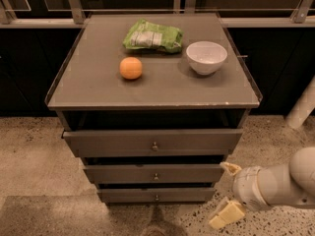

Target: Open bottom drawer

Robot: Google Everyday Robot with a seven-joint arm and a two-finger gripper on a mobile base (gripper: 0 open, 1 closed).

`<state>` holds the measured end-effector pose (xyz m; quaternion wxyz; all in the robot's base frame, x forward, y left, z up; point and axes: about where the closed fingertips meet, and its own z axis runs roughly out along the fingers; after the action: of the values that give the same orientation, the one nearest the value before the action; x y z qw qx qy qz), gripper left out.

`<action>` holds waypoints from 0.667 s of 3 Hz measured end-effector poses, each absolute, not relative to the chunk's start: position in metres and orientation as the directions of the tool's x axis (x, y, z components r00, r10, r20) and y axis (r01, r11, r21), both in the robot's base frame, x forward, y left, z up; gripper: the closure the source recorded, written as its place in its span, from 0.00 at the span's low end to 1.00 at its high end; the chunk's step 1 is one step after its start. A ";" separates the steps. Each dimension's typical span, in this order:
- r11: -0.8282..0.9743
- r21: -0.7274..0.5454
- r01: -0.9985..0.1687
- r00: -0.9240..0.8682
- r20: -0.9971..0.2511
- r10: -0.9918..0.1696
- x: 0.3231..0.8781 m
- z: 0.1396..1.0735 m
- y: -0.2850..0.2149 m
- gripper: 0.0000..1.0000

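The bottom drawer (pixel 133 195) is the lowest dark grey front of the cabinet, with a small round metal knob (pixel 157 197) at its middle. It looks closed, like the two drawers above it. My gripper (pixel 227 192) is low at the cabinet's right front corner, level with the lower two drawers and to the right of the bottom drawer's knob. Its cream fingers are spread apart, one fingertip (pixel 230 168) up near the middle drawer's edge and one (pixel 222 216) down near the floor. It holds nothing.
On the cabinet top (pixel 88 82) are an orange (pixel 131 68), a white bowl (pixel 206 57) and a green bag (pixel 153 36). The speckled floor (pixel 29 156) surrounds the cabinet. A white post (pixel 304 104) stands at the right.
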<state>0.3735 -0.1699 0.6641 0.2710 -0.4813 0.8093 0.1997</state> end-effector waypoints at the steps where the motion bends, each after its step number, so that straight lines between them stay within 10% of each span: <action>1: 0.507 0.092 -0.857 -0.428 -0.674 -0.602 0.387 0.591 -0.173 0.00; 2: 0.539 0.137 -0.831 -0.474 -0.681 -0.558 0.407 0.517 -0.174 0.00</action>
<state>0.4069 -0.1742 0.5165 0.2942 -0.4200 0.8265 0.2322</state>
